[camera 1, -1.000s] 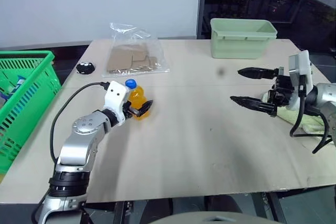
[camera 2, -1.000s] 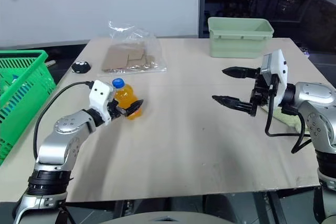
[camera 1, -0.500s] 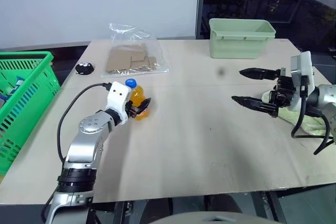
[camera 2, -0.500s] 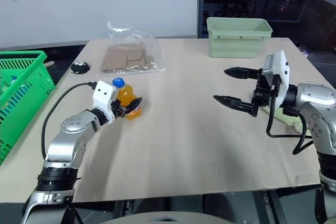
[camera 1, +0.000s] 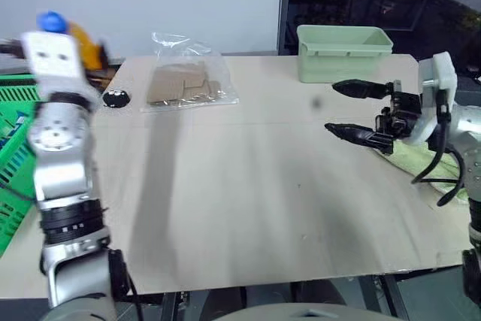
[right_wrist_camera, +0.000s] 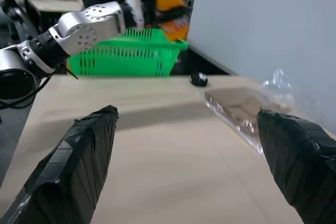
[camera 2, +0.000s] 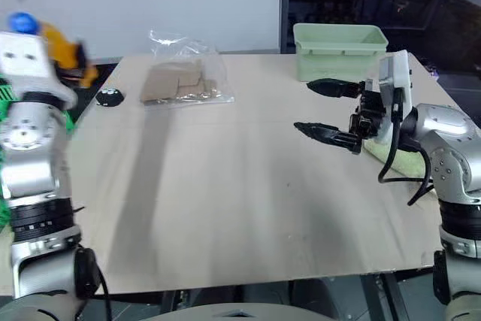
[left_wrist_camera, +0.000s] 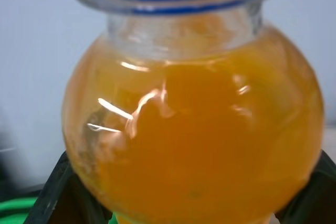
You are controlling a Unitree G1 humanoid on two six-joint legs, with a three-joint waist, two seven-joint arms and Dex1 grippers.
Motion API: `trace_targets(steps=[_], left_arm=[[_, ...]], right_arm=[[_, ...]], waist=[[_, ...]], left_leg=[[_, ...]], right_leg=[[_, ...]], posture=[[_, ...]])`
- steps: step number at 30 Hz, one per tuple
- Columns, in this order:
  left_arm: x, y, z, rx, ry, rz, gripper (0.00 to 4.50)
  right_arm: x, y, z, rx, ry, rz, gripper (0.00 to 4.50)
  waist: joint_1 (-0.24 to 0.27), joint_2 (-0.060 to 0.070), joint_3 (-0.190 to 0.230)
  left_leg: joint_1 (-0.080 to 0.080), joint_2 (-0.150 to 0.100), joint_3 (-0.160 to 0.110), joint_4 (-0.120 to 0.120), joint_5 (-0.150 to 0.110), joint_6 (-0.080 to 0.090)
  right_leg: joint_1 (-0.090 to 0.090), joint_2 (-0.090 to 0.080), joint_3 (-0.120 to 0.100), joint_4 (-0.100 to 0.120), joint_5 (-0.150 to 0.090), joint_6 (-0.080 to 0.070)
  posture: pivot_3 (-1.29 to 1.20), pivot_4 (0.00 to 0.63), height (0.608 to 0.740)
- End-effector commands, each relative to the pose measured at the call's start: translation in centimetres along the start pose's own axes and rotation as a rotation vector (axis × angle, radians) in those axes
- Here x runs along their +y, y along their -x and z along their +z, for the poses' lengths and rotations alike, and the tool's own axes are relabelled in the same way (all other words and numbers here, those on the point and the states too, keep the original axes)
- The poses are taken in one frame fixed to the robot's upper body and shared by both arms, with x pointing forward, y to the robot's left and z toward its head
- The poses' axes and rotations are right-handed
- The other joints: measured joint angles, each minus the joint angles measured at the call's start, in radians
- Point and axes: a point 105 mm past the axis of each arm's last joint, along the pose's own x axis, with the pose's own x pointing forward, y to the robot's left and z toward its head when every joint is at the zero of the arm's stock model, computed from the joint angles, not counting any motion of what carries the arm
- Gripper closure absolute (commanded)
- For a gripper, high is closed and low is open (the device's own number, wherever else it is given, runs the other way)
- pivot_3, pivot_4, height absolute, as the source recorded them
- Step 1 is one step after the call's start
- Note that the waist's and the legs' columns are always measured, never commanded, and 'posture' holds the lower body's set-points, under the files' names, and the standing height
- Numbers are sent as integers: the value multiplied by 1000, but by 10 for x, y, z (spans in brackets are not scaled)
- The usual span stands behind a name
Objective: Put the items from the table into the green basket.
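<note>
While the left gripper (left_wrist_camera: 184, 219) is pinching the small orange drink bottle (left_wrist_camera: 191, 129) between its two black fingers (left_wrist_camera: 63, 195), the bottle is hanging in the air, lifted clear of the table (camera 1: 248, 193), blue cap (camera 1: 51, 20) on top. Seen from the head, that bottle (camera 1: 90, 46) is sitting above the table's far left corner, right beside the green basket (camera 1: 19, 155), which is standing just off the table's left edge. From the right wrist, bottle and left gripper are showing up over the basket (right_wrist_camera: 128, 56), though I cannot tell how far over the rim they really are.

Across the table, the right gripper (camera 1: 361, 110) is hovering above the right side of the table, fingers (right_wrist_camera: 79, 171) spread wide and pinching nothing, pointing across toward the table's middle. Just under and behind that arm, the pale green towel (camera 1: 428, 167) is lying on the table near its right edge.

Moving outward: the clear bag of brown cardboard pieces (camera 1: 184, 84) is lying flat at the far left part of the table, and a small black round object (camera 1: 114, 98) is sitting on the table just left of the bag. A pale green tub (camera 1: 344, 52) is standing at the table's far right corner, well apart from the bag. Something blue and white (camera 1: 16, 119) is lying inside the basket; I cannot tell what it is.
</note>
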Motion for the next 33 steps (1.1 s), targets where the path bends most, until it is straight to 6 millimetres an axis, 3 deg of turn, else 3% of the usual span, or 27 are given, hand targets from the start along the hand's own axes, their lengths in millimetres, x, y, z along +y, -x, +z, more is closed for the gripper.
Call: trace_targets(steps=[1,6,10,14,20,23,30,33], left_arm=[[78,7,-18,65,-166,250,1604],[126,26,-54,194,-279,350,1604],[135,27,-71,234,-266,320,1604],[136,24,-85,275,-240,289,1604],[133,15,-90,270,-204,263,1604],[132,12,-91,267,-212,254,109],[109,-1,-74,160,-37,184,38],[109,-1,-68,139,-47,195,38]], right_arm=[[5,-8,32,-129,47,65,0],[6,-11,38,-159,39,90,0],[4,-11,35,-140,28,71,0],[-1,-9,29,-98,15,31,0],[-2,-7,19,-20,-3,-9,0],[-2,-6,18,-8,-13,-17,0],[-2,-5,17,7,-14,-24,0],[-3,-5,17,4,-14,-28,0]], waist=[[2,0,0],[32,-4,-2],[64,-8,-4],[69,-9,-6],[69,-9,-6],[61,-9,-6],[54,-9,-6],[52,-9,-6]], left_leg=[[0,0,-1,-1,0,0],[-1,1,-2,-1,0,0],[-1,1,-2,0,0,-1],[-1,1,0,0,-2,-6],[-1,1,2,-1,1,-3],[-2,1,2,-2,1,-2],[-2,1,2,-1,1,-2],[-2,1,2,-1,1,-2]], right_leg=[[0,0,-1,1,0,0],[0,-1,-3,0,0,0],[0,-3,-8,-1,0,-1],[1,-8,-12,-1,-2,-5],[1,-8,-12,-1,0,-1],[0,-8,-12,-1,0,-1],[0,-8,-12,-1,0,-1],[0,-8,-12,-1,0,-1]], posture=[[29,0,740],[43,0,740],[46,0,740],[43,0,740],[35,0,740],[35,0,740],[31,0,740],[40,0,740]])
